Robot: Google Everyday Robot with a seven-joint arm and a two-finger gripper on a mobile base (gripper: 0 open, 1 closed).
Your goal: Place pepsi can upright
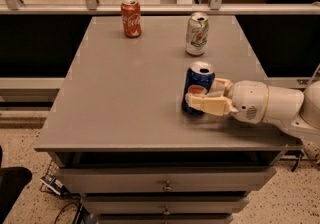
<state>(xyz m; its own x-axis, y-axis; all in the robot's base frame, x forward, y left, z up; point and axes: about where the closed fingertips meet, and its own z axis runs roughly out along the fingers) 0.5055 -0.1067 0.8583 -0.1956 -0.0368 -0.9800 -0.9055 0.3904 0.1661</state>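
The pepsi can [197, 82] is blue with a round red-white-blue logo and a silver top. It leans to the right on the grey table [125, 93], right of centre and near the front. My gripper [203, 94] reaches in from the right and is opening around the can's lower half. One cream finger [206, 104] crosses the can's front and the other sits behind it. The can's base looks to be at the table surface.
A red cola can [131, 17] stands upright at the back left. A white-and-green can [196, 33] stands upright at the back, just behind the pepsi can. The table's right edge lies under my arm [270, 105]. Drawers sit below the front edge.
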